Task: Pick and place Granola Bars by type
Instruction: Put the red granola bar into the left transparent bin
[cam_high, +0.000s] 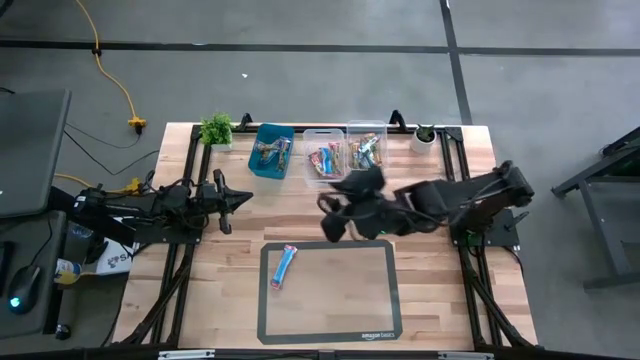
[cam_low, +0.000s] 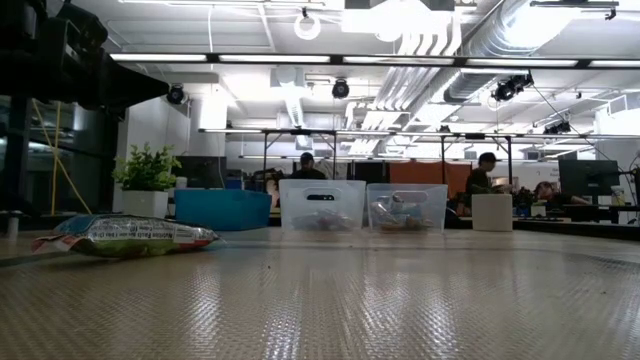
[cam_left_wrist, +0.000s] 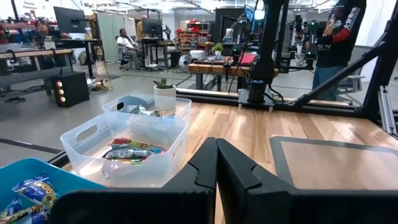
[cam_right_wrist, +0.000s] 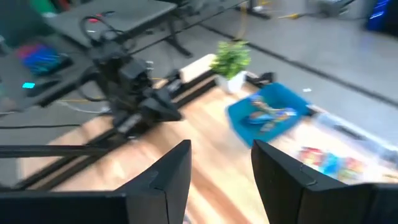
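Observation:
One granola bar (cam_high: 284, 266) in a blue and red wrapper lies flat on the left part of the dark-framed mat (cam_high: 385, 300); the low view shows this bar (cam_low: 125, 235) at the left. More bars lie in the teal bin (cam_high: 270, 150) and in the two clear bins (cam_high: 323, 155) (cam_high: 366, 148) at the far edge. My right gripper (cam_high: 332, 215) hangs blurred above the table between the bins and the mat. In its wrist view it is open (cam_right_wrist: 221, 162), with nothing between the fingers. My left gripper (cam_high: 238, 200) waits shut at the table's left (cam_left_wrist: 216, 155).
A small potted plant (cam_high: 216, 128) stands left of the teal bin and a white pot (cam_high: 424, 135) right of the clear bins. Bare wood lies between the bins and the mat. People sit at desks in the room behind the table.

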